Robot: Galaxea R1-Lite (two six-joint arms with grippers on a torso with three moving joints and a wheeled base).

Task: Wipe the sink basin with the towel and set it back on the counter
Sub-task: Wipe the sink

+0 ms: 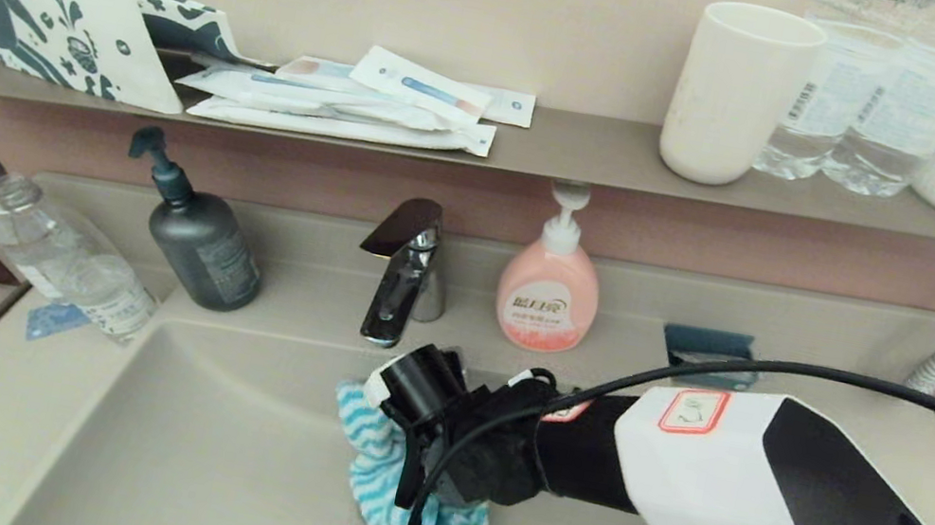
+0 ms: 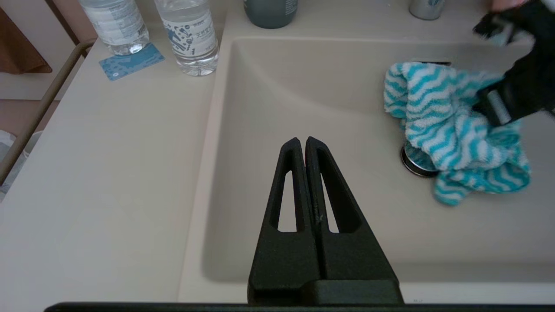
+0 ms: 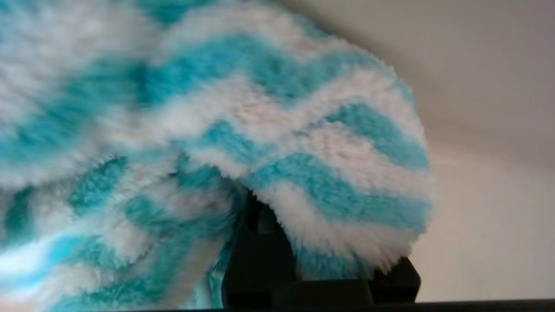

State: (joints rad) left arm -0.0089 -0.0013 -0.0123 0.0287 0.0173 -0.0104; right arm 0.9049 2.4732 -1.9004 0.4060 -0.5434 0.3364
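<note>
The turquoise and white zigzag towel [image 1: 367, 461] is bunched up in the middle of the beige sink basin [image 1: 204, 447], below the faucet. My right gripper [image 1: 430, 477] reaches in from the right and is shut on the towel, which buries its fingers in the right wrist view [image 3: 260, 121]. In the left wrist view the towel [image 2: 442, 125] partly covers the chrome drain plug [image 2: 414, 162]. My left gripper [image 2: 302, 141] is shut and holds nothing, above the basin's front left part. The beige counter [image 2: 108, 173] lies to the basin's left.
A chrome faucet [image 1: 404, 276], a dark pump bottle [image 1: 200, 239] and a pink soap bottle [image 1: 548, 296] stand behind the basin. A water bottle [image 1: 61, 249] and a blue card [image 1: 56, 317] are on the left counter. The wall shelf [image 1: 592, 155] above holds cups, bottles and sachets.
</note>
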